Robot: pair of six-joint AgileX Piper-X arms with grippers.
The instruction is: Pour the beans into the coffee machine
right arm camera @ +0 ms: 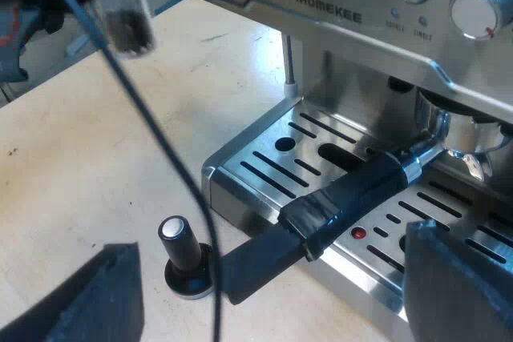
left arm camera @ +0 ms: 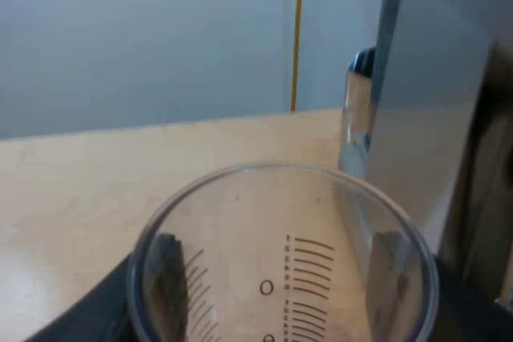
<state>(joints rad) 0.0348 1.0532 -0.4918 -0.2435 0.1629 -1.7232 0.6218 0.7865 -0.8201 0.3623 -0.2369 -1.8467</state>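
Left gripper (left arm camera: 280, 294): gripping measuring glass (left arm camera: 240, 230) near espresso machine (left arm camera: 433, 78).
Right gripper (right arm camera: 276, 286): hovering wide open, empty, over holder handle (right arm camera: 345, 198).

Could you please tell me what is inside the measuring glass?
The measuring glass looks empty in its upper part: only its printed scale shows, and the table through the clear wall. Its bottom is cut off from sight, so whether anything lies there cannot be told.

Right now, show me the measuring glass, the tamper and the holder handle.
measuring glass (left arm camera: 309, 278), left wrist view, on its clear marked wall.
tamper (right arm camera: 183, 252), right wrist view, on its black knob.
holder handle (right arm camera: 345, 198), right wrist view, midway along the dark grip.
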